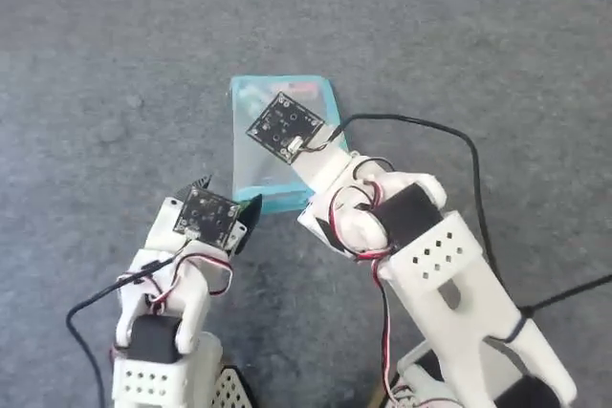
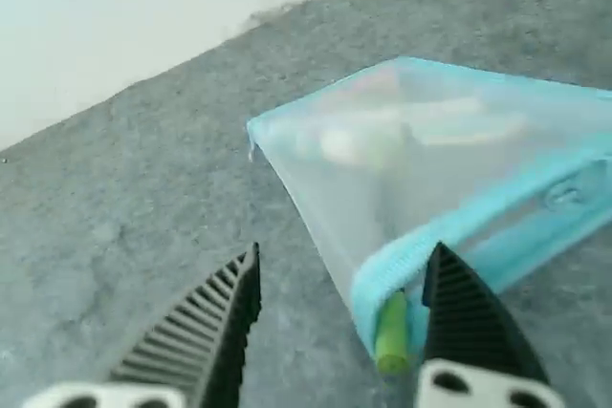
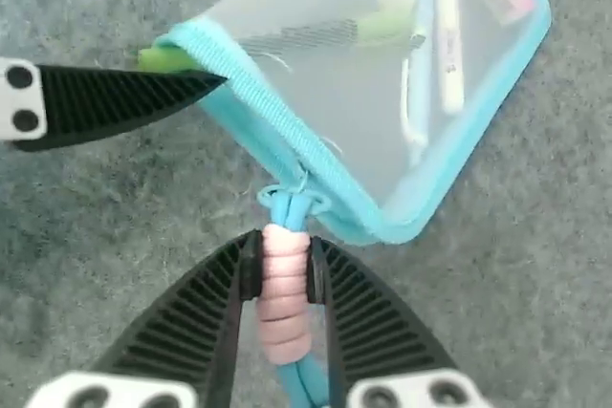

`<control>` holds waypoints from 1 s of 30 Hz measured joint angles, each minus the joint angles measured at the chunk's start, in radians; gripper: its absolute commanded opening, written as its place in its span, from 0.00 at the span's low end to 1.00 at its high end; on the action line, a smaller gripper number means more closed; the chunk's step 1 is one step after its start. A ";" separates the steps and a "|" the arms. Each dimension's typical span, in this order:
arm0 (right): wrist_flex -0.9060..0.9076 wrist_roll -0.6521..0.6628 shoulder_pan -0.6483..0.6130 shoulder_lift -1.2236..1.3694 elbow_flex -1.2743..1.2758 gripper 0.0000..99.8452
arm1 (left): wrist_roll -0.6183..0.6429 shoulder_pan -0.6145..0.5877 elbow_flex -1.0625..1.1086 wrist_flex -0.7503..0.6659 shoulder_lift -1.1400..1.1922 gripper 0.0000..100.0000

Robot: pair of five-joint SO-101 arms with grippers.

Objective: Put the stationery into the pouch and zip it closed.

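The likely light, floppy, turquoise-edged clear pouch (image 3: 363, 112) lies on grey carpet (image 1: 96, 93), probably best steered by its pink ribbed zip pull (image 3: 284, 303), pinched in the right gripper (image 3: 282, 250), while the left gripper (image 2: 344, 260) gapes wide at its corner.

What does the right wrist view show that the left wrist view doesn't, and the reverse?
Right wrist view: the pink zipper pull clamped in the right end effector. Left wrist view: the left end effector open, and the pale wall beyond the carpet. Both: the blue pouch and the green tip poking from its corner.
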 measured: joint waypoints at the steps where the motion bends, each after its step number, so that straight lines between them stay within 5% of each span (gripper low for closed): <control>1: 0.000 0.000 0.000 0.000 0.000 0.01 | -0.003 0.000 0.003 -0.009 -0.002 0.23; 12: -0.058 0.058 0.000 0.000 0.199 0.01 | -0.003 -0.008 0.018 -0.034 0.000 0.05; 18: -0.089 0.089 0.000 0.000 0.236 0.15 | -0.003 -0.006 0.018 -0.037 0.000 0.01; 30: -0.084 0.092 0.034 -0.149 0.236 0.24 | 0.193 -0.262 0.018 -0.178 0.000 0.02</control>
